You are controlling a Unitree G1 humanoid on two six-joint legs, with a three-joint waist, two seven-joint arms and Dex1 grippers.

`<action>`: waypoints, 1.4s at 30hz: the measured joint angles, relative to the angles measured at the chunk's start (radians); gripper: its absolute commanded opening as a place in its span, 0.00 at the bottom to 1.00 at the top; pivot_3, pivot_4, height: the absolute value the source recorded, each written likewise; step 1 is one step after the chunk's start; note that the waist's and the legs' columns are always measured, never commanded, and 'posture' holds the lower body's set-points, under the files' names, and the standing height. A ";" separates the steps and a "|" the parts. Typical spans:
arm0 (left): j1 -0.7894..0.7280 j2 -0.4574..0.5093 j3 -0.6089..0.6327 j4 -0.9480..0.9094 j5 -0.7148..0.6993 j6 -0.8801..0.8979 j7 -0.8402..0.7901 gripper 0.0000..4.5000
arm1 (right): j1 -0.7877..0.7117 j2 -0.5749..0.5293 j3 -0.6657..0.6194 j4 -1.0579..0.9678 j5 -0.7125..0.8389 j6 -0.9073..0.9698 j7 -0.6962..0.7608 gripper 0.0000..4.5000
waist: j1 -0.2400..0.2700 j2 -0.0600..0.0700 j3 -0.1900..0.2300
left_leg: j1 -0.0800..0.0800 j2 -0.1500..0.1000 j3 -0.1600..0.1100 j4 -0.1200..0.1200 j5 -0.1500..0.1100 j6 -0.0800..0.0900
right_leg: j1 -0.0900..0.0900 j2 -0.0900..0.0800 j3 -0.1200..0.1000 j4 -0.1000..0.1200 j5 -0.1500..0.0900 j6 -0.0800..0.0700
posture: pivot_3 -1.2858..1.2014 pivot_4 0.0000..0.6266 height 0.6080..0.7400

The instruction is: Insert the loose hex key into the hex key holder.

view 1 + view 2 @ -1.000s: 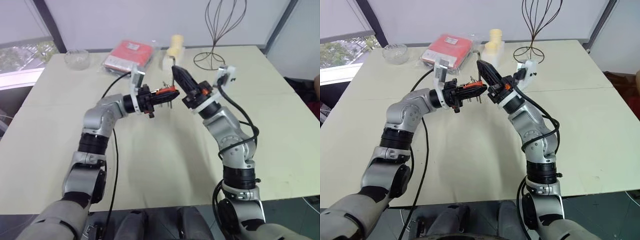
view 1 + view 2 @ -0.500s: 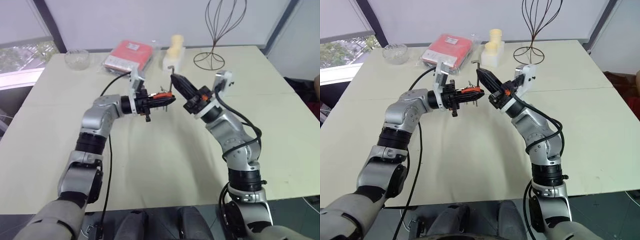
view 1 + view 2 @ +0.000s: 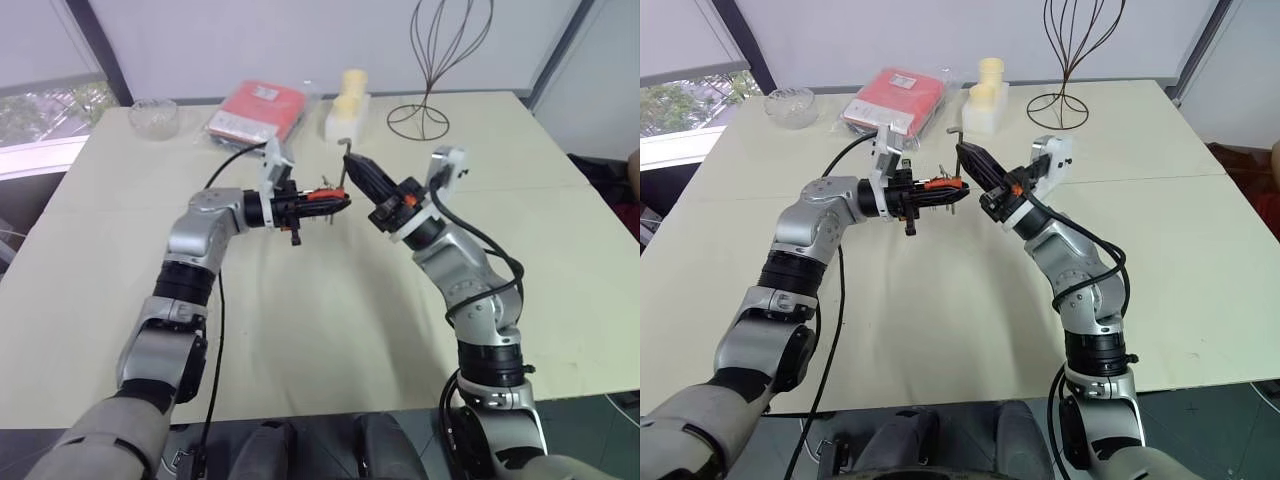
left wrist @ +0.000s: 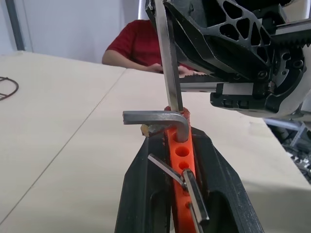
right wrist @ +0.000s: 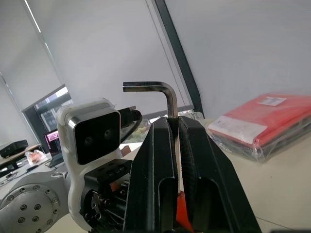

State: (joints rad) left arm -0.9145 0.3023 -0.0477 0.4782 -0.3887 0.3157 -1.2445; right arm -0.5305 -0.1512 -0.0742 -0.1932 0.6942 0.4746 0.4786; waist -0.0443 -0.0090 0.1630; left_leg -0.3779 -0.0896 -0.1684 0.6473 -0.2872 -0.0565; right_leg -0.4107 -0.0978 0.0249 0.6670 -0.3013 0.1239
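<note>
left hand point(image 3: 335, 197) of mine is clamped on the hex key holder point(image 3: 322, 194), gripping the orange-red block between both black fingers and holding it roughly level above the middle of the desk point(image 3: 300, 330), pointing toward my right arm. my right hand point(image 3: 352, 168) is closed tight on the loose hex key point(image 4: 167, 73), pinching its long shank so the short bent end sticks out past the fingertips. in the left wrist view i see the key's shank coming down just beside the far end of the holder, near its row of round holes; whether it is seated in a hole i cannot tell. another key point(image 4: 155, 118) lies across that end, and thinner ones poke out nearer the camera. both hands meet well above the desk. along the far edge sit a red packet point(image 3: 258, 109), a glass bowl point(image 3: 153, 116) toward the far left corner, pale candles point(image 3: 347, 100) and a wire stand point(image 3: 430, 75). a person in a red top point(image 4: 138, 43) sits beyond the desk.
</note>
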 measured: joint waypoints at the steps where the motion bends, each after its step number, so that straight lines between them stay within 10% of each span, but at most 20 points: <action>1: -0.003 -0.002 0.001 0.004 0.000 0.001 0.001 0.00 | 0.000 0.000 0.000 -0.001 -0.001 -0.001 0.000 0.01 | 0.000 0.000 0.000 | 0.000 0.000 0.000 0.000 0.000 0.000 | 0.000 0.000 0.000 0.000 0.000 0.000 | 0.52 0.24 1.00; 9: -0.030 -0.012 0.002 0.041 0.001 -0.012 -0.002 0.00 | -0.004 0.000 -0.006 -0.004 -0.002 -0.003 -0.001 0.01 | -0.001 0.000 0.000 | 0.000 0.000 0.000 0.000 0.000 0.000 | 0.000 0.000 0.000 0.000 0.000 0.000 | 0.52 0.24 1.00; 19: -0.065 -0.010 0.020 0.058 0.011 -0.086 -0.015 0.00 | 0.016 0.006 0.023 0.022 -0.018 0.019 -0.002 0.98 | 0.000 0.000 0.000 | 0.000 0.000 0.000 0.000 0.000 0.000 | 0.000 0.000 0.000 0.000 0.000 0.000 | 0.52 0.24 1.00; 42: 0.042 0.031 -0.017 -0.081 -0.024 0.066 -0.044 0.00 | 0.039 -0.149 0.011 -0.051 0.009 0.098 0.080 0.98 | 0.001 0.000 0.000 | -0.001 0.000 0.000 0.001 0.000 0.000 | 0.000 0.000 0.000 0.000 0.000 0.000 | 0.52 0.24 1.00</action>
State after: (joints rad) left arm -0.8730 0.3328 -0.0649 0.3972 -0.4126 0.3814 -1.2884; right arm -0.4913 -0.3000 -0.0633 -0.2440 0.7031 0.5730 0.5585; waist -0.0430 -0.0090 0.1632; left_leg -0.3793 -0.0897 -0.1685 0.6485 -0.2873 -0.0565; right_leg -0.4110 -0.0978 0.0248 0.6668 -0.3012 0.1241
